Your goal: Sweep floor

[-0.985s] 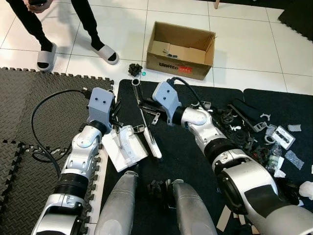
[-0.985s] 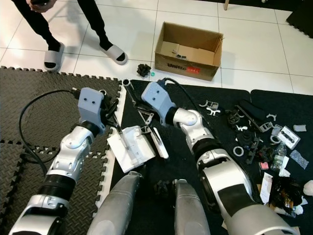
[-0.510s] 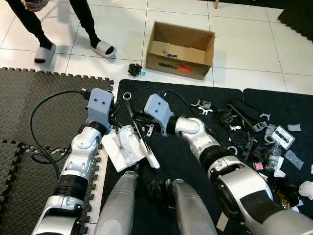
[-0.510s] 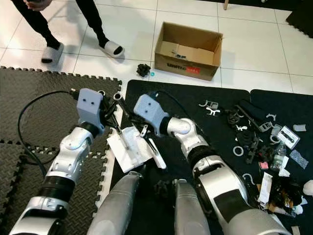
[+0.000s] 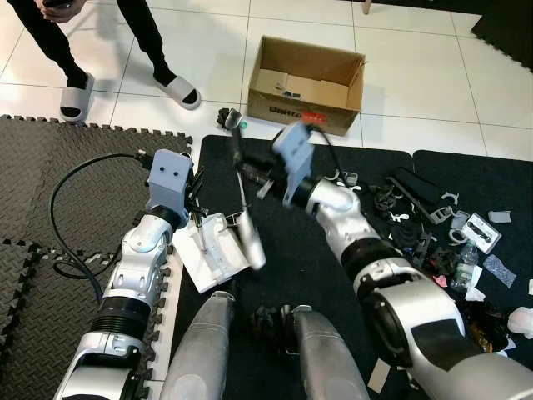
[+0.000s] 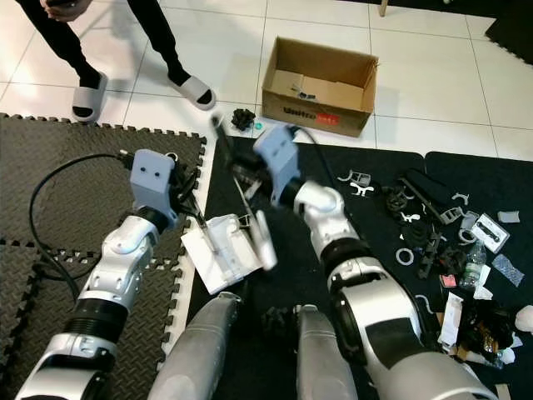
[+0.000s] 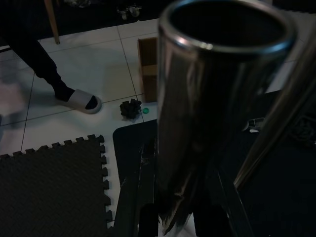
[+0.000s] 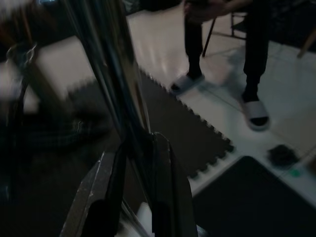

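At this moment your right hand was closed around the thin metal handle of the brush, and the brush head was blurred, lifted a little over the black mat, just beside the white dustpan. Your left hand was gripping the dustpan's handle, and the pan lay at the left edge of the black mat, partly on the strip of white floor between it and the grey foam mat.

I judge that the step in hand was a stroke toward the pan. To do it well, you needed to bring the brush head down flat on the mat before pulling, because a lifted head passes over the small parts. You needed also to keep the pan's front lip pressed on the mat, so that nothing slides under it.

Most of the scattered plastic parts were well apart from the pan, at the right side of the black mat, so short strokes near the pan would collect little. The cardboard box and a person's slippers were on the tiles beyond the far edge.
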Controlling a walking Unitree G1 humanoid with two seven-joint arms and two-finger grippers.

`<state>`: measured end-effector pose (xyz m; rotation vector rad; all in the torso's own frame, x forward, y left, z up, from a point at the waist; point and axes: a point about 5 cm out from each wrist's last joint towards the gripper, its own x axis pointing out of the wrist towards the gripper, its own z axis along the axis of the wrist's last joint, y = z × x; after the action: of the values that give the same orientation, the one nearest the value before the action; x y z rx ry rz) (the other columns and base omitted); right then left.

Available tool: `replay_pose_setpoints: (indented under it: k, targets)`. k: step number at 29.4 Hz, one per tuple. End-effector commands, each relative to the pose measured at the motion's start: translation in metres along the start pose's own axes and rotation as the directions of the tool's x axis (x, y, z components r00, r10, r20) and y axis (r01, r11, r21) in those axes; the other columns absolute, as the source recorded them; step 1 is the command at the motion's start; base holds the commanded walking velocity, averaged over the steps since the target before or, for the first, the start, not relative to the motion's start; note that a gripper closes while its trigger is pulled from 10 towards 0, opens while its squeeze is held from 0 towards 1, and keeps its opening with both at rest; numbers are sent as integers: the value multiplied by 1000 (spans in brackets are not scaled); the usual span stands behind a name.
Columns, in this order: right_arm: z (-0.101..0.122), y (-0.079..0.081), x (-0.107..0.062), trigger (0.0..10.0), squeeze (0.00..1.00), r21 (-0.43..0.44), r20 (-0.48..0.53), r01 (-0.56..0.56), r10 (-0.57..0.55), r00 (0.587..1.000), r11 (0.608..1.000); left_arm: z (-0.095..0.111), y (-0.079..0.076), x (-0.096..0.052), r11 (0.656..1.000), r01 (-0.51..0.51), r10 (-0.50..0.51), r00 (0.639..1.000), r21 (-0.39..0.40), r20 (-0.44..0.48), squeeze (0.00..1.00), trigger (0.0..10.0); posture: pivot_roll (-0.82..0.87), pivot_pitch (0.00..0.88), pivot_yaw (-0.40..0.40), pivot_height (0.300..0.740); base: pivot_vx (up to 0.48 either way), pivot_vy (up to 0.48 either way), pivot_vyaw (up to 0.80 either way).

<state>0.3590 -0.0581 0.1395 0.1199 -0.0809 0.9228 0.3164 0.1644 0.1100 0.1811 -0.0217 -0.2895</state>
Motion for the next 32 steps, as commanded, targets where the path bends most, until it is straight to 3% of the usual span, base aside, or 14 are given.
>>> replay_pose_setpoints:
  k: [1, 12, 15, 16, 19, 26, 32]
  targets:
    - [-1, 1, 0, 10000, 0, 53, 26, 9, -11, 1000, 999, -8, 0, -6, 1000, 10, -10, 999, 4, -33, 0, 10000, 87, 300, -34, 740, 0, 0, 0]
    - [6, -20, -16, 10000, 0, 71, 60, 120, -125, 990, 990, -8, -7, -2, 999, 33, -33, 999, -4, -29, 0, 10000, 75, 279, -34, 740, 0, 0, 0]
    - [19, -42, -31, 10000, 0, 90, 92, 218, -226, 970, 972, -7, -9, 2, 999, 45, -45, 999, -7, -26, 0, 10000, 62, 269, -29, 740, 0, 0, 0]
    - [19, -42, -31, 10000, 0, 90, 92, 218, -226, 970, 972, -7, -9, 2, 999, 45, -45, 999, -7, -26, 0, 10000, 62, 269, -29, 740, 0, 0, 0]
    - [32, -64, -48, 10000, 0, 95, 118, 337, -347, 930, 937, -7, -13, 4, 998, 60, -60, 998, -12, -25, 0, 10000, 53, 257, -23, 740, 0, 0, 0]
    - [48, -86, -69, 10000, 0, 92, 142, 436, -445, 884, 895, -7, -17, 8, 997, 74, -75, 997, -13, -24, 0, 10000, 42, 241, -20, 740, 0, 0, 0]
    - [43, -90, -80, 10000, 0, -30, 95, 490, -485, 869, 871, -9, -18, 10, 997, 79, -79, 997, -15, -26, 0, 10000, 31, 224, -20, 740, 0, 0, 0]
